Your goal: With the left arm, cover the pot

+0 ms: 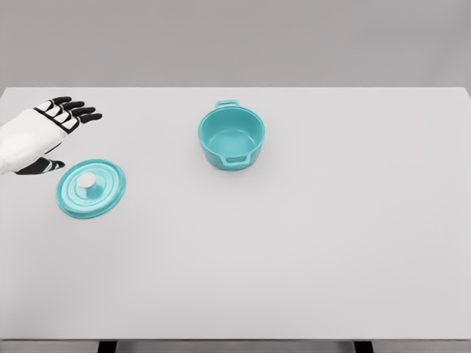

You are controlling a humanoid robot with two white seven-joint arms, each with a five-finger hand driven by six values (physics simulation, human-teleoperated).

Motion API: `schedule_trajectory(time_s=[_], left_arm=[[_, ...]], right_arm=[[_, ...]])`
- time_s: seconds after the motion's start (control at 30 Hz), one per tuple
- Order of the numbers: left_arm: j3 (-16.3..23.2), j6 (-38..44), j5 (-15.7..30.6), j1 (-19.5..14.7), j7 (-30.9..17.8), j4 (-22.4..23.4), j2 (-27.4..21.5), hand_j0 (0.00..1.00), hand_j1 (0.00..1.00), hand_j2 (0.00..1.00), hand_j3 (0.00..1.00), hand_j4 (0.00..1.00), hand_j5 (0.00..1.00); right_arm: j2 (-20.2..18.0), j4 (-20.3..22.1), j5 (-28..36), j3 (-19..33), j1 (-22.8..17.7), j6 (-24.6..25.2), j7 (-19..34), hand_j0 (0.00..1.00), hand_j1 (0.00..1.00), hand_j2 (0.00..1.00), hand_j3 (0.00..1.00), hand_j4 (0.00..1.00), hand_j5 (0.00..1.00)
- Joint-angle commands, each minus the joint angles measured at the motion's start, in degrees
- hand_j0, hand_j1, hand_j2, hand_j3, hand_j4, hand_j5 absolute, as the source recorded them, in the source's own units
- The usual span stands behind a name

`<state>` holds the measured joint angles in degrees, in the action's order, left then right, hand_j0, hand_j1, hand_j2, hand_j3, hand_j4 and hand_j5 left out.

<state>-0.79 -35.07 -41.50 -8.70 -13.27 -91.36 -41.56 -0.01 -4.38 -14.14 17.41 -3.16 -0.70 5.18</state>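
The pot (231, 137) is teal, round and uncovered, and it stands upright on the white counter (294, 250), close to the far edge and a little left of the middle of that edge. Its inside shows down to the bottom. It has two loop handles, one turned toward the far edge and one toward the near edge.

The lid (91, 188) is the same teal and lies flat on the counter near the left edge, well apart from the pot and nearer to the robot than the pot is. A pale round knob (87, 182) sits at its centre, facing up, with raised rings around it.

The left hand (45, 136) comes in over the left edge of the counter, white on the back with black fingers. The fingers are spread and relaxed and hold nothing: four point toward the pot's side of the counter, and the thumb (40, 167) reaches down beside the lid's far-left rim. Whether the thumb touches the lid cannot be told from this view; the rest of the hand is clear of it.
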Motion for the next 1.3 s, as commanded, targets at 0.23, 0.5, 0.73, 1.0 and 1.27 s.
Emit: schedule_trajectory(time_s=[0.23, 0.5, 0.73, 1.0, 1.27], left_arm=[[0.09, 0.07, 5.02, -0.26, 0.00, 0.22, -1.42, 1.00, 1.00, 1.00, 1.00, 1.00, 1.00], [20.21, 0.07, 23.30, -12.39, -21.73, 4.35, -12.41, 1.00, 1.00, 1.00, 1.00, 1.00, 1.00], [33.75, 0.07, 30.43, -20.39, -21.73, 8.48, -18.74, 1.00, 1.00, 1.00, 1.00, 1.00, 1.00], [33.93, 0.07, 31.57, -23.20, -21.73, 11.65, -17.68, 0.88, 0.88, 0.88, 0.88, 0.88, 0.88], [33.93, 0.07, 29.20, -23.47, -21.73, 13.75, -12.85, 0.78, 0.78, 0.78, 0.78, 0.78, 0.78]], right_arm=[[0.01, -0.02, -0.01, -0.01, 0.00, 0.00, 0.01, 1.00, 1.00, 1.00, 1.00, 1.00, 1.00], [0.01, -0.02, -0.01, -0.01, 0.00, 0.00, 0.01, 1.00, 1.00, 1.00, 1.00, 1.00, 1.00], [0.01, -0.02, -0.01, -0.01, 0.00, 0.00, 0.01, 1.00, 1.00, 1.00, 1.00, 1.00, 1.00], [0.01, -0.02, -0.01, -0.01, 0.00, 0.00, 0.01, 1.00, 1.00, 1.00, 1.00, 1.00, 1.00], [0.01, -0.02, -0.01, -0.01, 0.00, 0.00, 0.01, 1.00, 1.00, 1.00, 1.00, 1.00, 1.00]])
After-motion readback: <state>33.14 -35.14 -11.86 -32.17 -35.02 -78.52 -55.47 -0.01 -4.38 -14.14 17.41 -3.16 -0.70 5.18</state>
